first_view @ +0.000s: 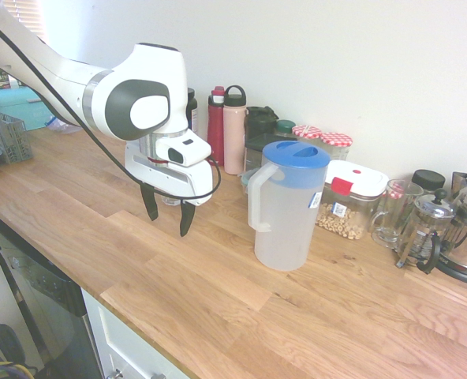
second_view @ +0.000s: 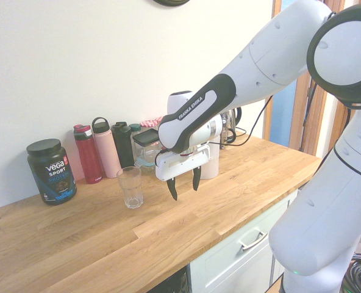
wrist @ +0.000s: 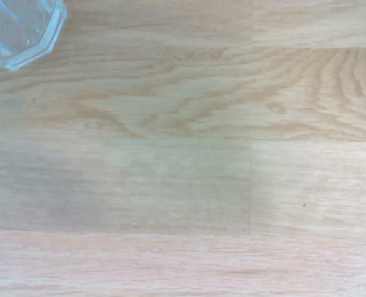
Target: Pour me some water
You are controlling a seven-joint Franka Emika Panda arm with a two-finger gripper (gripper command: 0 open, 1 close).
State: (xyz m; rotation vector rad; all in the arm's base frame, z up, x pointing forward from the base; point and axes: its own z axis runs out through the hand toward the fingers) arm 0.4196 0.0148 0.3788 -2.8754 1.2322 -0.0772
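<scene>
One end effector (first_view: 169,227), spread wide and holding nothing, hangs left of the upright pitcher (first_view: 285,207) at centre-right in my first exterior view.

From where I stand, one outside camera looks down from above the front of the wooden countertop (first_view: 178,292) toward the wall, taking in the pitcher (first_view: 289,205) well, with the arm (first_view: 139,99) entering from its left. The other faces that wall from across the way, the arm coming in from its right and the drinking glass (second_view: 130,187) nearer its lens. Both share the bottles and the countertop. The wrist camera looks down at the wood from closest, catching only part of the glass at a corner.
</scene>
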